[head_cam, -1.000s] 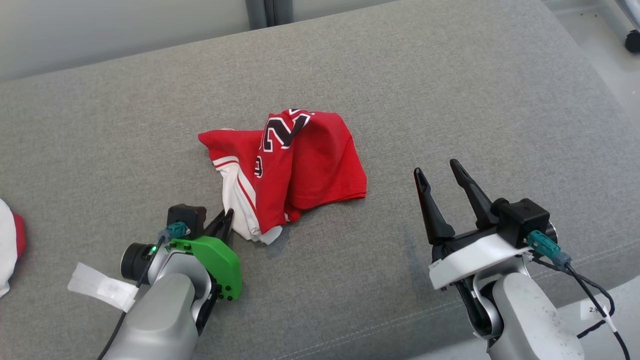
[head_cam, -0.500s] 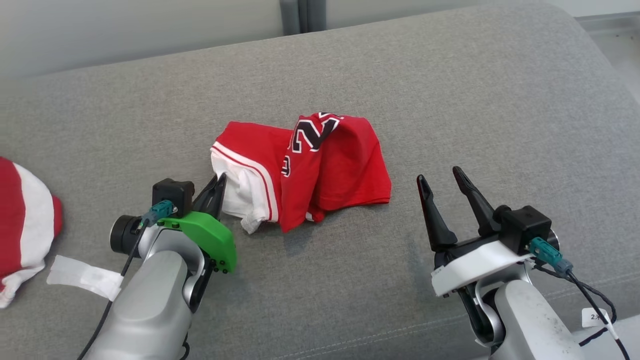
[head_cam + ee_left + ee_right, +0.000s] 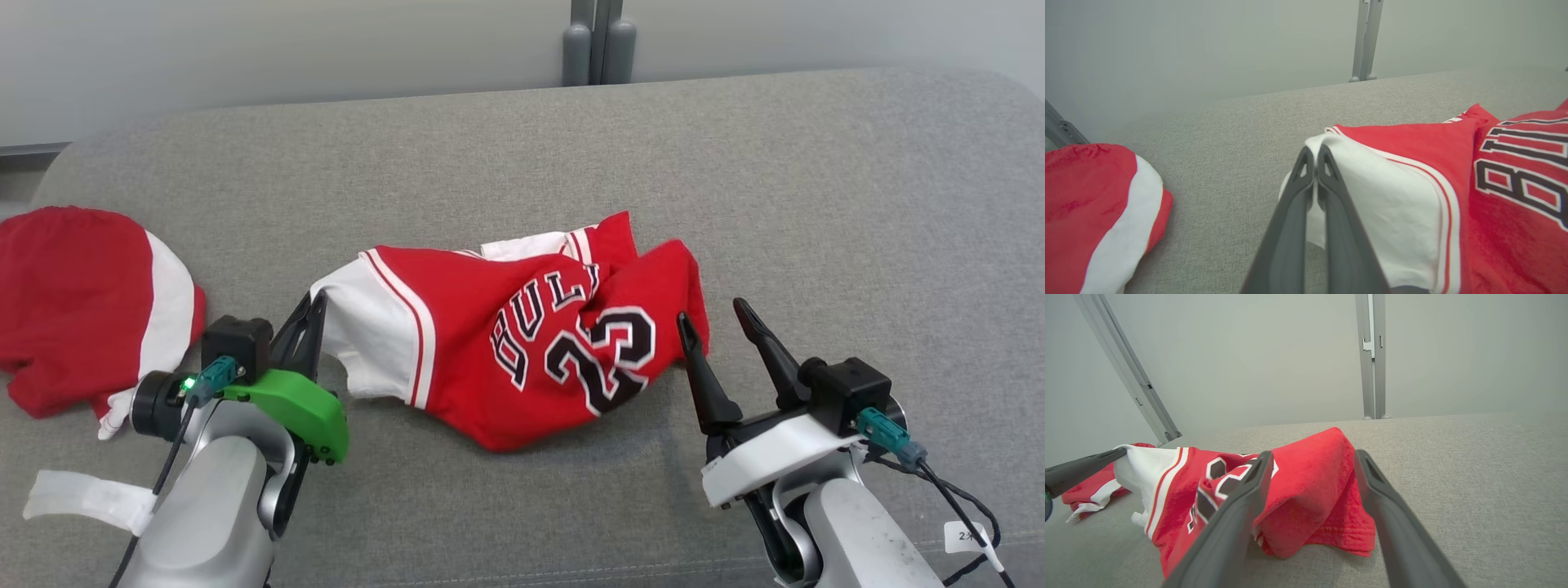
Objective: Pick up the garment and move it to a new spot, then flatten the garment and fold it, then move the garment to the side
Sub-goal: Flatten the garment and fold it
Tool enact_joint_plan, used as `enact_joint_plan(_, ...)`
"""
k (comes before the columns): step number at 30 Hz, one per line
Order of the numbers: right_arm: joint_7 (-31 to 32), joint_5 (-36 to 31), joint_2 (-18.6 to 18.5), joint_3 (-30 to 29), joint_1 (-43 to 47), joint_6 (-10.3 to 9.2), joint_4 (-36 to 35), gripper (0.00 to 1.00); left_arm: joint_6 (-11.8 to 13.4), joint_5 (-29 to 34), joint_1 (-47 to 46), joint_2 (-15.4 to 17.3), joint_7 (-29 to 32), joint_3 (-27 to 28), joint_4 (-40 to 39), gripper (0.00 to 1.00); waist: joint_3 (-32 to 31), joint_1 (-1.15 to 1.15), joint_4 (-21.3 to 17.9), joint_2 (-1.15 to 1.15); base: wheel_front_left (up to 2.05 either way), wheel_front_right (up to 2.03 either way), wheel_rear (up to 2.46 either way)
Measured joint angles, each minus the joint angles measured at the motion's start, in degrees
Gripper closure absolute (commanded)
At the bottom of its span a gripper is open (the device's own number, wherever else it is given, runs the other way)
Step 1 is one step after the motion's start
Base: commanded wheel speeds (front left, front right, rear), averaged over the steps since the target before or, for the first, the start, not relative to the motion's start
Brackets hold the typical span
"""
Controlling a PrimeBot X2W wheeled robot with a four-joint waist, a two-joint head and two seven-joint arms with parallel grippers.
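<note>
Left gripper (image 3: 1312, 154), jaws pressed together on the white side panel of the garment (image 3: 522, 343), a fold of cloth pinched between the tips. Right gripper (image 3: 710, 314), jaws spread wide and holding nothing, with a red fold just ahead of the gap; whether they touch it cannot be told. The garment, a red jersey with black numerals, lies crumpled at the middle of the grey cushion (image 3: 816, 204). Its white panel is drawn toward 8 o'clock, where the left gripper holds it, and its red body is bunched in ridges toward 3 o'clock. A second red-and-white garment (image 3: 82, 310) lies well apart at 9 o'clock. Handling, as judged: thin cloth, light and limp, likely to sag and trail from a single hold and to drag on the coarse upholstery. A pinch on a doubled seam or hem should hold better than one on a single layer. The hem near 4 o'clock would suit the right gripper, letting the cloth spread between two points
</note>
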Motion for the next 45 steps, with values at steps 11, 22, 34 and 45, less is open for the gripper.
enact_joint_plan(11, 0.0, 0.1, 0.0, -0.22, 1.23, 0.0, 0.05, 0.0, 6.25, -2.03, 15.55, 3.72, 1.23, 3.0, -17.36, 1.0, -1.27, 0.0, 1.67, 0.0, 0.0, 0.0, 0.0)
enact_joint_plan(22, 0.0, -0.13, 0.01, -0.59, 1.07, 0.0, 0.48, 0.0, 11.84, -4.12, 25.54, 4.74, 4.43, 4.45, -27.71, 1.0, -0.52, 0.0, 2.29, 0.0, 0.0, 0.0, 0.0)
enact_joint_plan(34, 0.0, -0.2, 0.01, -0.87, 0.01, 0.0, 2.21, 0.0, 11.79, -5.04, 25.63, 3.83, 1.36, 6.19, -22.98, 0.0, 0.01, 0.0, 1.32, 0.0, 0.0, 0.0, 0.0)
enact_joint_plan(45, 0.0, -1.08, 0.01, -2.55, -0.07, 0.0, 3.66, 0.0, 11.77, -1.01, 25.14, 1.6, 0.03, 11.01, -26.8, 0.0, -0.79, 0.0, 1.5, 0.0, 0.0, 0.0, 0.0)
